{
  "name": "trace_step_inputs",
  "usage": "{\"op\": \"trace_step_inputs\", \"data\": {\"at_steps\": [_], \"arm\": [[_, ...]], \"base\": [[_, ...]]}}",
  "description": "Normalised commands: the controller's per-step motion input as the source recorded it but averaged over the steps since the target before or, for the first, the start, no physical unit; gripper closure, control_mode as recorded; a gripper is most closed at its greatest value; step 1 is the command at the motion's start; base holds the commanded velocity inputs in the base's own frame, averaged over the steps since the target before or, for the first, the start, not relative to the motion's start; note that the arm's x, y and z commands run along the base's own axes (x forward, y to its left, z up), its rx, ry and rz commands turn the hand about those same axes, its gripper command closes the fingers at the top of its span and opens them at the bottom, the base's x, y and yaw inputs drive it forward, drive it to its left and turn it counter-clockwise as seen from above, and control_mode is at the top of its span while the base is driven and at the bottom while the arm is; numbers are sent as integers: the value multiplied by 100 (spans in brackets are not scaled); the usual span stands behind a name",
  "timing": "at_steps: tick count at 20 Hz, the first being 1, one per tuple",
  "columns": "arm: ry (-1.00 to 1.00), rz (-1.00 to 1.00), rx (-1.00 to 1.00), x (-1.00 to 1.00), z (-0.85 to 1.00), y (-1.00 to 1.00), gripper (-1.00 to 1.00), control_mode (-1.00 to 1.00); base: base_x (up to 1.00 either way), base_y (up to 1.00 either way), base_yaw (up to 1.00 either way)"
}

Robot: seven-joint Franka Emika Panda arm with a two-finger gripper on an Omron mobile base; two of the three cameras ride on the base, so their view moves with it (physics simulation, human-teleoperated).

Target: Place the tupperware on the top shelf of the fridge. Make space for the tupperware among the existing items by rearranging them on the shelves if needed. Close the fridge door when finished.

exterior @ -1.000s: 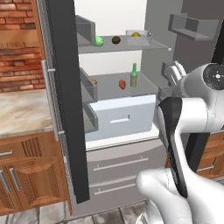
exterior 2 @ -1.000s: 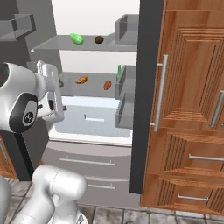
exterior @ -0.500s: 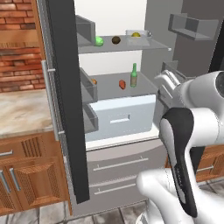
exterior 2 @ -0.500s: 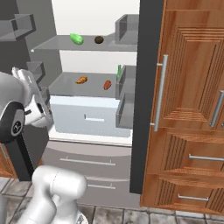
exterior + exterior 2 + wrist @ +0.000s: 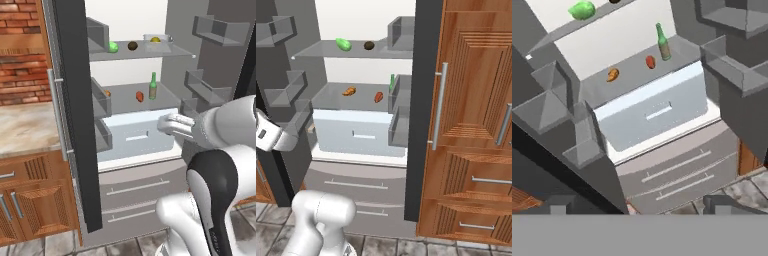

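The fridge (image 5: 75, 125) stands with both doors open. On its top shelf (image 5: 172, 50) the white tupperware (image 5: 156, 40) sits at the right, beside a brown ball (image 5: 132, 46) and a green cucumber (image 5: 114, 47). The shelf below holds an orange croissant (image 5: 613, 74), a red piece (image 5: 650, 62) and a green bottle (image 5: 663, 44). My gripper (image 5: 162, 125) hangs open and empty in front of the white inner drawer (image 5: 135, 135), well below the top shelf. In the hand view its fingertips (image 5: 559, 205) stand far apart. The right base view shows the cucumber (image 5: 343, 44) and ball (image 5: 369, 45).
Grey box bins line both open doors (image 5: 212, 30) (image 5: 398, 32), close to my arm on either side. Two wide grey drawers (image 5: 135, 192) sit below the cavity. A wooden cabinet (image 5: 476, 125) flanks the right door, a counter (image 5: 25, 125) the left.
My hand has come down from beside the middle shelf to the height of the white drawer and drawn back from the cavity. The items on the shelves have stayed put.
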Motion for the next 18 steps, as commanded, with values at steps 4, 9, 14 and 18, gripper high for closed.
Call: {"op": "trace_step_inputs", "data": {"at_steps": [4, 9, 14, 18], "arm": [[14, 55, -68, -45, 0, 63, -100, -100], [15, 48, -70, -24, -2, 90, -100, -100], [2, 26, -61, 12, -36, 100, -100, -100], [0, 8, -38, 35, -49, 94, -100, -100]], "base": [[0, 0, 0], [0, 0, 0], [0, 0, 0], [0, 0, 0]]}}
